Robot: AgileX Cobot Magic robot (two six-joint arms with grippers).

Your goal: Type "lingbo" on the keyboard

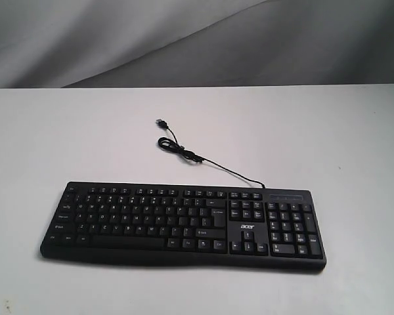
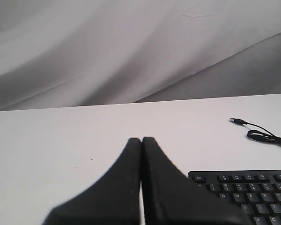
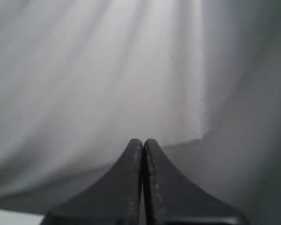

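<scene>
A wide black keyboard point(image 1: 184, 224) with white legends and an "acer" logo lies on the white table, near its front edge. Its thin black cable point(image 1: 184, 152) curls away behind it, ending in a loose USB plug. Neither arm shows in the exterior view. In the left wrist view my left gripper point(image 2: 141, 139) is shut and empty, its tips above bare table, with the keyboard's Esc corner point(image 2: 243, 192) just beside it. My right gripper point(image 3: 143, 140) is also shut and empty, facing the grey cloth backdrop; no keyboard shows in the right wrist view.
The white table point(image 1: 65, 138) spreads wide around the keyboard. A grey draped cloth point(image 1: 184, 39) hangs behind the table's far edge. The cable and USB plug point(image 2: 236, 121) lie on the table behind the keyboard.
</scene>
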